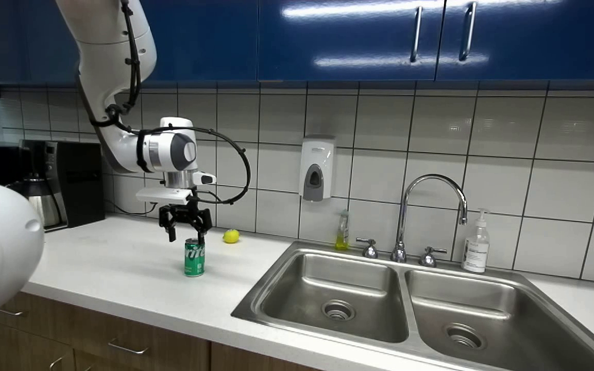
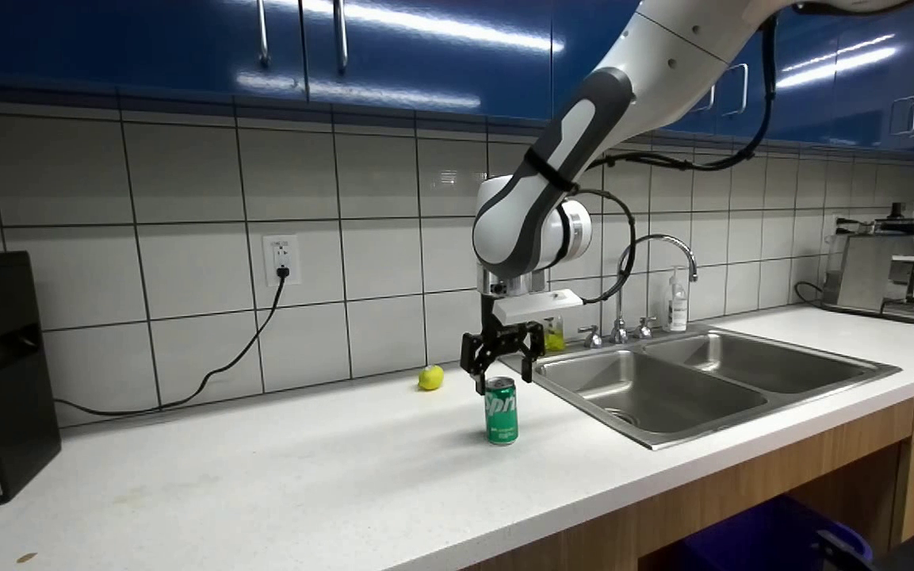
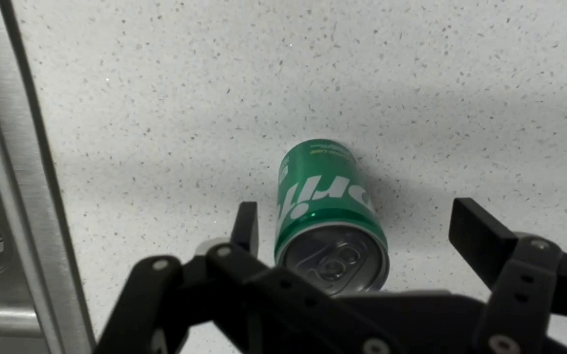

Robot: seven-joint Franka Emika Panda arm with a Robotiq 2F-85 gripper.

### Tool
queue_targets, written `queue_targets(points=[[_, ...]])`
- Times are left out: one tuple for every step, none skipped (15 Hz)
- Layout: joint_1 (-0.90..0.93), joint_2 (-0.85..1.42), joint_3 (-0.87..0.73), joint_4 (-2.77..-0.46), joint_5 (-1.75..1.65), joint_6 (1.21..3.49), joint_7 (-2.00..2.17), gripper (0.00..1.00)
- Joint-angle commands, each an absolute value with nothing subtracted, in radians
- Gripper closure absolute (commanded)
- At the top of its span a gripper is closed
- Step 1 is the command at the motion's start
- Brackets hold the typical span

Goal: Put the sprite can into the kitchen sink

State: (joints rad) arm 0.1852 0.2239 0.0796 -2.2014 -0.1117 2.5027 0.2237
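Note:
The sprite can (image 1: 194,262), small and green with a silvery top, stands upright on the white counter left of the sink in an exterior view. It also shows in an exterior view (image 2: 502,419) and in the wrist view (image 3: 320,189). My gripper (image 1: 187,240) is open, pointing down, with its fingertips at about the height of the can's top. In the wrist view the can lies between the two spread fingers (image 3: 354,216), nearer the left one, with gaps on both sides. The kitchen sink (image 1: 271,273) has two steel basins and a curved chrome faucet (image 1: 405,206).
A small yellow round object (image 1: 231,236) sits by the tiled wall behind the can. A soap bottle (image 1: 342,232) and a pump bottle (image 1: 476,250) stand at the sink's back edge. A black coffee machine (image 1: 70,180) stands on the counter. Blue cabinets (image 1: 348,41) hang above.

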Motion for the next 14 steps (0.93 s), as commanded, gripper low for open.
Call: queue_targets(points=[[0.187,0.246,0.086,-2.173,-0.102,2.481,0.240,0.00],[0.186,0.251,0.083,-2.172,-0.107,2.484,0.241,0.00],[0.187,0.257,0.077,-2.170,-0.117,2.487,0.247,0.00],[0.187,0.262,0.076,-2.168,-0.116,2.488,0.245,0.00],[0.185,0.268,0.074,-2.163,-0.114,2.488,0.242,0.00],[0.186,0.274,0.072,-2.159,-0.117,2.495,0.245,0.00],[0.184,0.281,0.073,-2.154,-0.109,2.499,0.241,0.00],[0.184,0.289,0.073,-2.147,-0.103,2.502,0.239,0.00],[0.186,0.294,0.071,-2.141,-0.106,2.503,0.242,0.00],[0.186,0.300,0.070,-2.134,-0.106,2.503,0.242,0.00],[0.186,0.306,0.071,-2.128,-0.102,2.504,0.240,0.00],[0.189,0.312,0.068,-2.121,-0.110,2.505,0.244,0.00],[0.189,0.317,0.067,-2.116,-0.109,2.507,0.244,0.00],[0.189,0.323,0.067,-2.110,-0.108,2.509,0.244,0.00]])
